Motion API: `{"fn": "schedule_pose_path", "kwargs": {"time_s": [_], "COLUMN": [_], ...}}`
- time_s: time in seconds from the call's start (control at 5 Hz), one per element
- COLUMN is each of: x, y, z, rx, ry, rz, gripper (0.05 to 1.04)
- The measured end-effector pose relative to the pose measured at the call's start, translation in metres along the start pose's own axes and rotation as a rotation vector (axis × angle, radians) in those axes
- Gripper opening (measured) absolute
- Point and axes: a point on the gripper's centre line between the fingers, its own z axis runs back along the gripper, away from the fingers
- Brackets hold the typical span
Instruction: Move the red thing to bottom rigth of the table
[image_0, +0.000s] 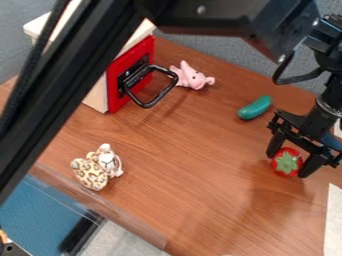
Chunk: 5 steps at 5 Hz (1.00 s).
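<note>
At the right side of the camera view, the black gripper (288, 165) hangs low over the wooden table (194, 150). It is shut on the red thing (275, 167), a small round object with a green leafy top facing up. One finger presses at its left and the other at its lower right. Whether its underside touches the wood cannot be told.
A green oblong toy (255, 107) lies above and left of the gripper. Farther back are a pink plush toy (192, 79) and a red-fronted box (117, 90) with a black handle. A leopard-spotted plush (92, 172) is near the left front edge; white material (333, 220) borders the lower right.
</note>
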Motion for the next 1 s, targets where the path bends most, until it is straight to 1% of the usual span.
{"fn": "schedule_pose_path", "kwargs": {"time_s": [0.2,0.4,0.6,0.8,1.0], "x": [0.001,0.001,-0.019,-0.055,-0.088], "y": [0.002,0.002,0.003,0.007,0.016], "z": [0.003,0.009,0.053,0.066,0.057], "rx": [0.015,0.018,-0.008,-0.019,-0.012], "ry": [0.003,-0.024,-0.128,-0.170,-0.150], "rz": [-0.020,-0.038,-0.058,-0.095,-0.125], "gripper": [0.767,0.767,0.767,0.767,0.767]}}
